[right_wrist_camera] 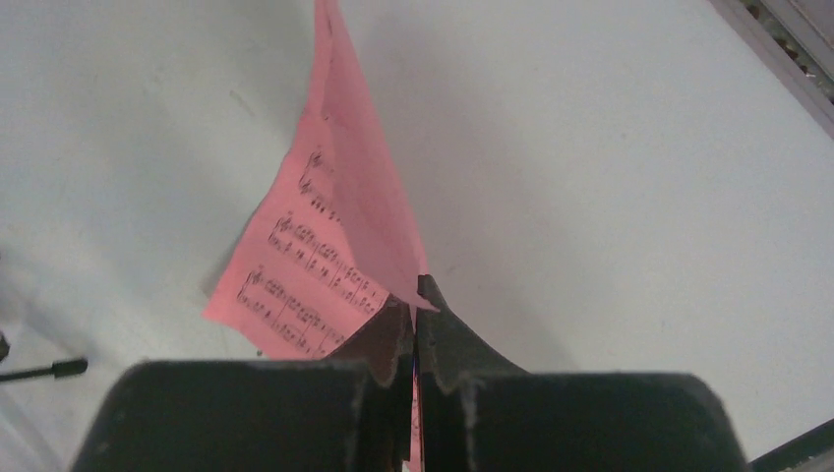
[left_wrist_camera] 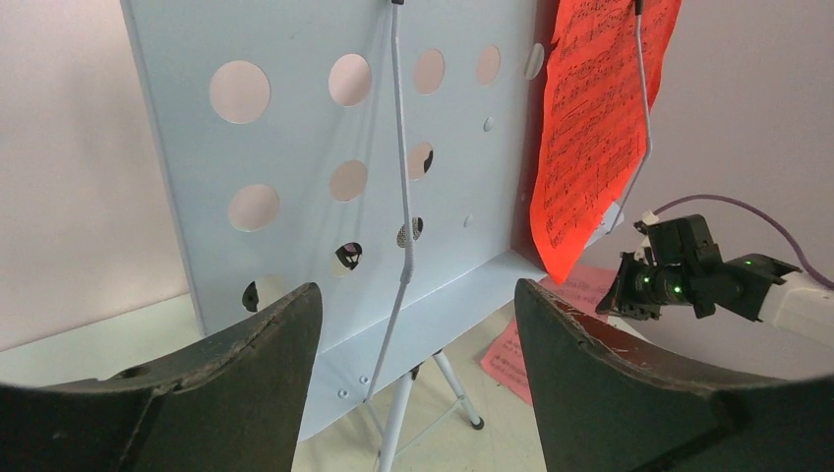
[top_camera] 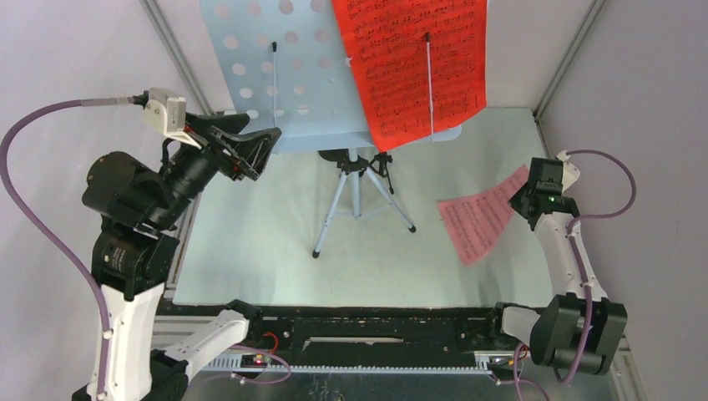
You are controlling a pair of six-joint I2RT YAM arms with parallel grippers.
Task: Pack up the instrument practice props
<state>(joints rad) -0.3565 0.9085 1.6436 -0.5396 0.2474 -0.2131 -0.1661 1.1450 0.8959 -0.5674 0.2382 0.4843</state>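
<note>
Right gripper (right_wrist_camera: 415, 295) has its fingers pressed together on a corner of the pink score sheet (right_wrist_camera: 315, 246), which is at 3 o'clock from the blue-grey tripod (top_camera: 355, 196). Left gripper (left_wrist_camera: 418, 305) is spread wide and holds nothing, at 10 o'clock from the tripod, just beside the lower edge of the pale blue perforated music desk (top_camera: 259, 67). A red score sheet (top_camera: 409, 67) covers the desk's right half.

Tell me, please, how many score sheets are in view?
2. The red score sheet stands on the music desk; the pink score sheet hangs pinched in the right gripper. Others may be hidden behind the desk.
</note>
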